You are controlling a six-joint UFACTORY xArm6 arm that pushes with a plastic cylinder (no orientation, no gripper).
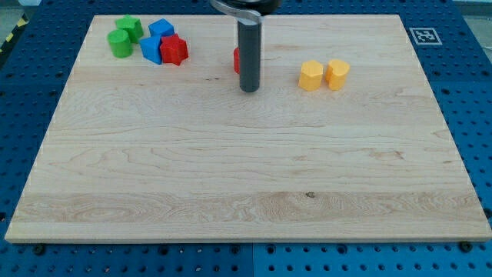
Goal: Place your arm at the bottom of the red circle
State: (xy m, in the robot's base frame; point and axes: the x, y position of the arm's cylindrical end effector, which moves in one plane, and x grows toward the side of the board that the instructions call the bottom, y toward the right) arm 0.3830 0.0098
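Red circle (237, 59) sits near the board's top edge, mostly hidden behind the rod. My tip (249, 90) rests just below it; no pincer fitted, so no grip state. Risk: drifting up-board would nudge the circle away.

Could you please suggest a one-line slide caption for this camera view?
My tip rests just below the mostly hidden red circle on the wooden board.

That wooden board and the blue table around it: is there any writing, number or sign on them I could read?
No readable words or numbers anywhere.
One sign only: a black-and-white square marker at the pale wooden board's top right corner in the view; it is a pattern, not text.
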